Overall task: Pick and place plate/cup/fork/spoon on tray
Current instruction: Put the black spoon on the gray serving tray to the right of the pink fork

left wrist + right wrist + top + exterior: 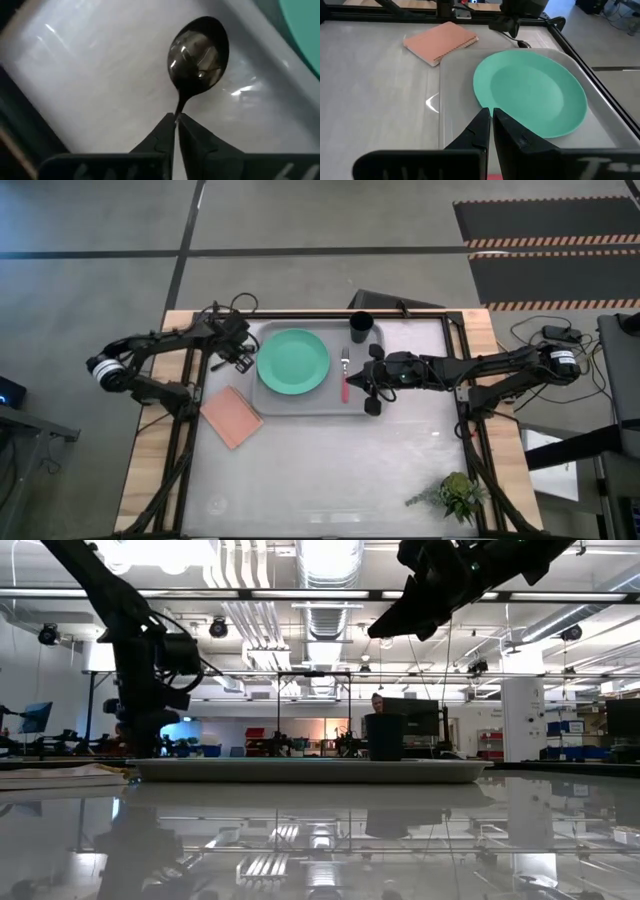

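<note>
Left claw [176, 120] grasping spoon [199, 52] beside plate [293, 361]; right claw [491, 120] clenched over fork [345, 375].

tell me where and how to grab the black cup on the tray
Take the cup around its side wall near the rim, coming from above. It stands upright at the far edge of the tray, a narrow cylinder that open fingers should span. The right hand is nearer, above the fork; approach from its side to stay clear of the plate.

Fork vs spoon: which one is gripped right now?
The spoon, all dark: the left gripper has its jaws shut on its handle at the tray's left edge. The pink-handled fork lies free beside the plate.
</note>
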